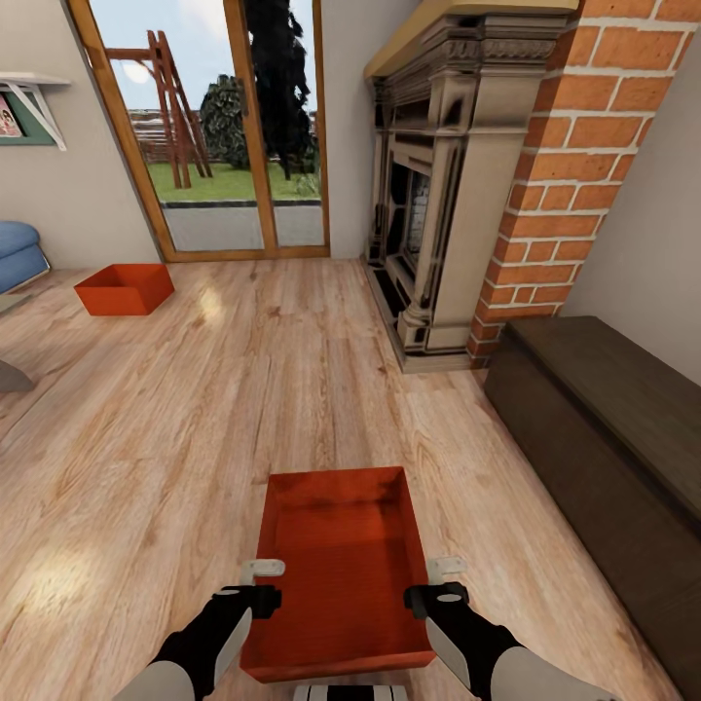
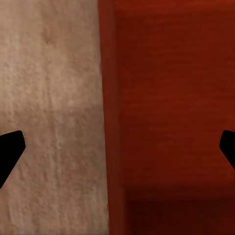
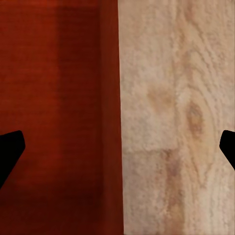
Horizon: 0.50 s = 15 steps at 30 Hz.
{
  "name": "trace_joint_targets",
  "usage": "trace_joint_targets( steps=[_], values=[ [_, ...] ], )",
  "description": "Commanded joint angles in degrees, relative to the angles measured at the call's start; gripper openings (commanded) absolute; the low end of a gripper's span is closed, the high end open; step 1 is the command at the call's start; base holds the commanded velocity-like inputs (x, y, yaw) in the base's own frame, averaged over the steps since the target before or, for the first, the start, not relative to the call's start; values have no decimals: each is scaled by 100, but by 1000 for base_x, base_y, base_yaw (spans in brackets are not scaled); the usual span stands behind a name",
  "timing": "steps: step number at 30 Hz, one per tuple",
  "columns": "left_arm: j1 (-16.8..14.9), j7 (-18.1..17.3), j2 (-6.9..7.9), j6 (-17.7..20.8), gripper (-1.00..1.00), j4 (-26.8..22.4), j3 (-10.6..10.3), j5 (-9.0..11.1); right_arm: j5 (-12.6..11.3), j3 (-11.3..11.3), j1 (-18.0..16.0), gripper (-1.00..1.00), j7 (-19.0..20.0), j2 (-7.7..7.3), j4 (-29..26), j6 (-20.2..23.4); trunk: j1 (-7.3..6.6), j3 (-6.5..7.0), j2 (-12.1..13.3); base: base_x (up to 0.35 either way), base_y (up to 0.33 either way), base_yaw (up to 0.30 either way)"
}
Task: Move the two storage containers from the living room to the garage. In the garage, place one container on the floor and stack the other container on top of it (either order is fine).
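Living room planks — two containers; left claw, right claw agape astride near walls.

Black-and-white arms, pale fingers

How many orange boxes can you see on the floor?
2. One storage container sits on the wood floor right in front, between the left gripper and right gripper. The other container sits far off by the glass door.

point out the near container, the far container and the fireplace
near container (image 1: 341,565), head view, on its flat inner bottom
far container (image 1: 125,289), head view, on its front wall
fireplace (image 1: 458,195), head view, on its stone surround
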Motion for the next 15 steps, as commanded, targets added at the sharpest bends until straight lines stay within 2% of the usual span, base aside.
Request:
trace_joint_targets(
  steps=[1,15],
  values=[
    [1,16,5,34,100,-11,3,-6,-30,50,-3,100,-42,-4,-12,35,-1,-5,-2,0,0,0],
    [1,16,9,34,100,-11,4,2,-30,55,-3,100,-34,-5,-12,40,-1,-5,-2,0,0,0]
  ],
)
